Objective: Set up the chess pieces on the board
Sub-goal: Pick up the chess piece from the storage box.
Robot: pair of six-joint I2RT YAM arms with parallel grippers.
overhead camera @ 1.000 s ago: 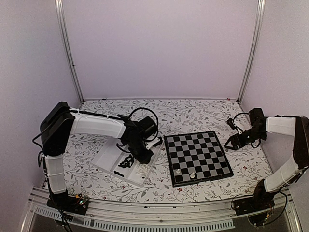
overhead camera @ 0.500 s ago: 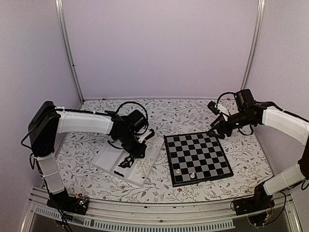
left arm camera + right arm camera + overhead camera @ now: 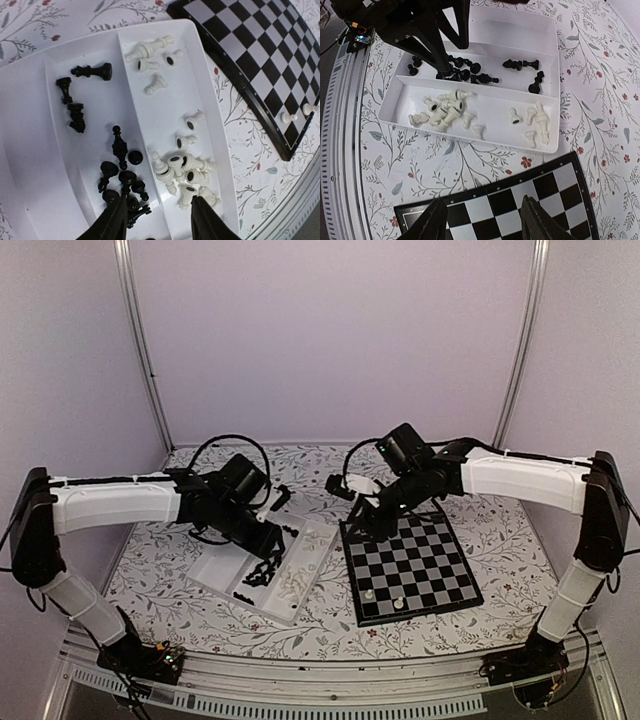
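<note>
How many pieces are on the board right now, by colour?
White pieces on the board: 2
Black pieces on the board: 0 (the ones in view all lie in the tray)
Total on the board: 2

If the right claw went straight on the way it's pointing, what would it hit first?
Probably the board, at bare squares by its edge facing the tray. The right claw has nothing between its fingers, though depth is unclear.
</note>
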